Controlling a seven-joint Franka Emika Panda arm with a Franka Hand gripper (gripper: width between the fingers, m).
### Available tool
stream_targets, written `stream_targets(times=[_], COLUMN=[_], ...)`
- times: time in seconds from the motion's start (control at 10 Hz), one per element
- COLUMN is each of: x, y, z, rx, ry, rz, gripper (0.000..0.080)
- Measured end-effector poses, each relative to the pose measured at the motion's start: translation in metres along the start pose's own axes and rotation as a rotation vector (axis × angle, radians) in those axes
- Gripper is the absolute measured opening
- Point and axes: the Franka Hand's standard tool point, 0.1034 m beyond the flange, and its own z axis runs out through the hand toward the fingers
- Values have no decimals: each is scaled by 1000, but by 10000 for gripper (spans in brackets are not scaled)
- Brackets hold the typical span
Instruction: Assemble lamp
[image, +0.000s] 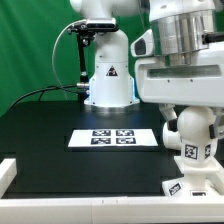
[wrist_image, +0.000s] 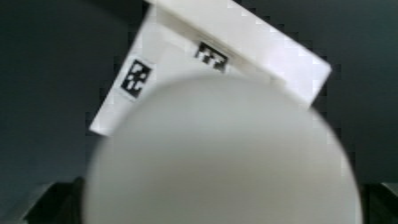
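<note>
We find the hand (image: 186, 112) to the exterior view's right of the marker board (image: 112, 138) and a little nearer the camera, pointing down at the table (image: 40, 130). Its fingers stand wide apart, one on each side of the round bulb (image: 192, 135), and we read them as pressed onto it. In the wrist view the bulb (wrist_image: 214, 150) fills the whole space between the two dark finger edges. Just under the bulb, on that same side of the marker board, sits the boxy base (image: 190, 188). The wrist view shows the base (wrist_image: 231, 50) behind the bulb, lying askew to it. We cannot tell whether the bulb's neck already touches the base, and we cannot see the shade.

Our main worry is alignment. The bulb hides the base's socket from the wrist view, so the neck could come down off centre, catch on the rim and jam. The bulb's smooth curved body gives the fingers little purchase, so any downward push against a jam could make it slip or twist in the hold. The base lies loose on the table, so a sideways nudge could slide it away from the marker board.
</note>
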Motion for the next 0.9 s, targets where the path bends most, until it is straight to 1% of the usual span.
stream_targets(times=[0.1, 0.2, 0.6, 0.8, 0.9], x=[-1, -1, 0, -8, -5], y=[1, 3, 4, -4, -5], z=[-1, -1, 0, -1, -2], rx=[-3, 0, -6, -79, -105], ry=[-8, -2, -1, 24, 24], rz=[-131, -185, -426, -832, -1075], gripper=[698, 698, 699, 699, 699])
